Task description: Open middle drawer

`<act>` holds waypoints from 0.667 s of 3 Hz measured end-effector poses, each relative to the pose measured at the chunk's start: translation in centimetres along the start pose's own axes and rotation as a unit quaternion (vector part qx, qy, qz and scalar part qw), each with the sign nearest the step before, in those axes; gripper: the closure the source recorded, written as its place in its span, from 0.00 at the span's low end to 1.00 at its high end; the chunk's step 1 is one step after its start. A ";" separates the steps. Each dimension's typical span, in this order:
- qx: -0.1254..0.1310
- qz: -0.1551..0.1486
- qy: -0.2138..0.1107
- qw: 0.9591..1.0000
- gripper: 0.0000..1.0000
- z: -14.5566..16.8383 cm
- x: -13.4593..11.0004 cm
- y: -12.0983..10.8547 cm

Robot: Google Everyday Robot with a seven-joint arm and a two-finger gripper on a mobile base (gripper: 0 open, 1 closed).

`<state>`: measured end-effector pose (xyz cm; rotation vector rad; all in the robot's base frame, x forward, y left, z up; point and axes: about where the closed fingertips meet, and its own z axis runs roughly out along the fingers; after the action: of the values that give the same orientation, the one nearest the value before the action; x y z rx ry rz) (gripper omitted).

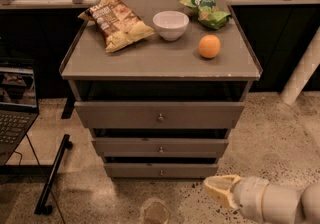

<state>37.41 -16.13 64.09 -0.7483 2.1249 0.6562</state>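
The grey cabinet has three stacked drawers. The middle drawer has a low flat grey front and a small round metal knob. It sits between the taller top drawer and the narrow bottom drawer. Its front is about in line with the other two. My gripper, cream-tipped on a white arm, hangs low at the bottom right. It is below and to the right of the middle drawer's knob, near the floor and apart from the cabinet.
On the cabinet top lie a chip bag, a white bowl, a green bag and an orange. A laptop and a black stand are at the left. A white post is at the right.
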 end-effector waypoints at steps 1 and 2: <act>0.000 0.011 -0.063 0.998 1.00 5.1 1.8 1.8; 0.021 0.013 -0.105 0.994 1.00 10.1 0.8 -0.4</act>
<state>42.31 -9.95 57.64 -0.6022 1.9519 0.6712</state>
